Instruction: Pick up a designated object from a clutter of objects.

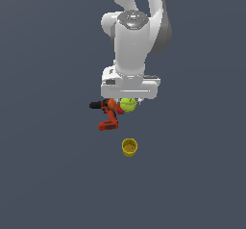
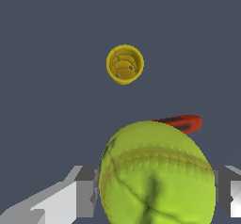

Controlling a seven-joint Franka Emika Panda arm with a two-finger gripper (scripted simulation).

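On the plain grey floor [image 1: 48, 175], our gripper [image 2: 155, 190] pinches the tennis ball [image 2: 157, 173] between both fingers. We judge it could slip if the grip sits off-centre, or nudge the power drill [image 1: 108, 115] near it.

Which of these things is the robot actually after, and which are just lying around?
Part of the job:
- tennis ball, yellow-green, sitting between the fingers
- gripper, fingers on either side of the ball

Just lying about:
- power drill, orange-red with a black end, right beside the ball
- yellow cup, standing apart from the other two
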